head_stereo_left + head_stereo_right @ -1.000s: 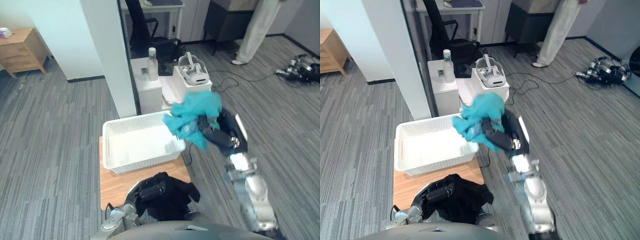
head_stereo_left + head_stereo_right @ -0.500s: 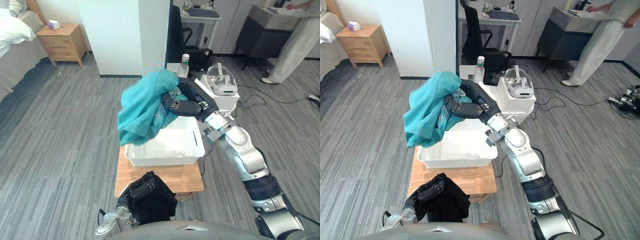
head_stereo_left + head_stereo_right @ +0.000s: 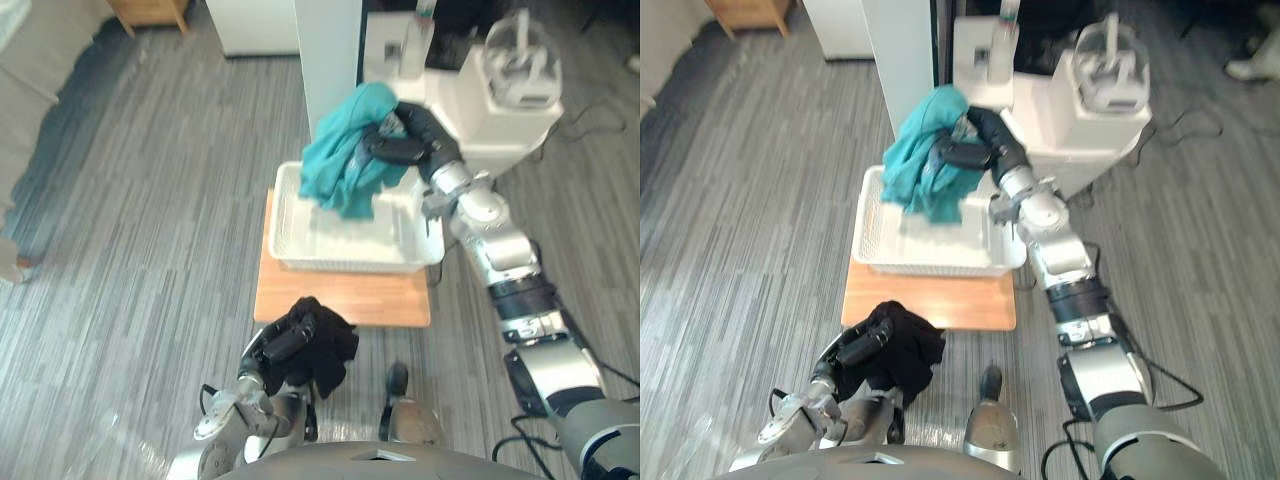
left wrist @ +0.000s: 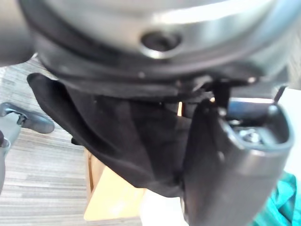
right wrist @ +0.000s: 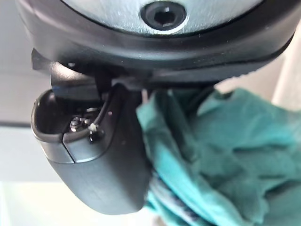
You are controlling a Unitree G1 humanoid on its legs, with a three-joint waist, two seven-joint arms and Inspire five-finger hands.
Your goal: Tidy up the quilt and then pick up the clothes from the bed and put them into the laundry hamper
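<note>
The teal garment [image 3: 348, 170] hangs bunched from the right hand [image 3: 397, 150], whose fingers are curled tightly into the cloth. Its lower hem dips inside the walls of the white laundry hamper [image 3: 345, 262], over the far left part. A second ago the same bundle is at the hamper's far right corner, partly outside the rim; half a second ago it is swung across toward the left side. Now it sits squarely over the inside, though the head camera has also moved, so much of the apparent shift is the view's own. I judge the carry to be nearly finished: what remains is to loosen the fingers and let the cloth fall in, with care that the trailing folds do not drape over the rim. The hamper rests on a small wooden table [image 3: 345, 302]. Just beside the table's near edge, the left hand [image 3: 283, 342] grips a black garment [image 3: 330, 350], as it does in both earlier moments; that piece is not yet in the hamper.
</note>
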